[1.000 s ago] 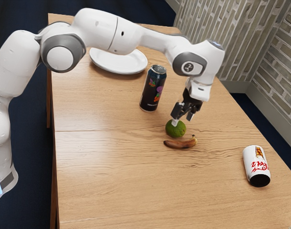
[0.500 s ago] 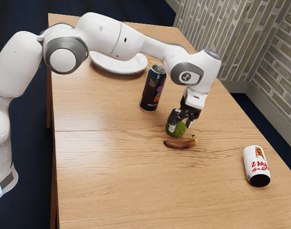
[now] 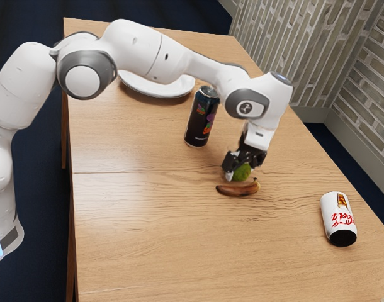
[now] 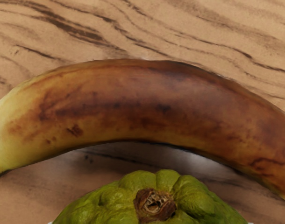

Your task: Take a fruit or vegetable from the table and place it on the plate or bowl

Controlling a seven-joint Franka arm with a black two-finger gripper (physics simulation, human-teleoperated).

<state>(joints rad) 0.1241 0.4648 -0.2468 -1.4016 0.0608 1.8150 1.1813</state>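
A bumpy green fruit (image 3: 243,173) sits on the wooden table just behind a brown-spotted banana (image 3: 238,188). My gripper (image 3: 241,168) has come down over the green fruit; its black fingers have closed on it from either side. In the wrist view the green fruit's (image 4: 152,200) stem end lies right under my hand, and the banana (image 4: 133,112) curves across just beyond it. A white plate (image 3: 162,89) rests at the table's far end, partly hidden by my arm.
A dark upright drink can (image 3: 201,117) stands close to the gripper, toward the exterior view's left and a little behind it. A white can with red lettering (image 3: 338,218) lies on its side near the table's right edge. Brick walls rise at the right.
My hand has dropped from above the green fruit until its fingers straddle it. The fruit has shifted a little, but the banana has not moved.
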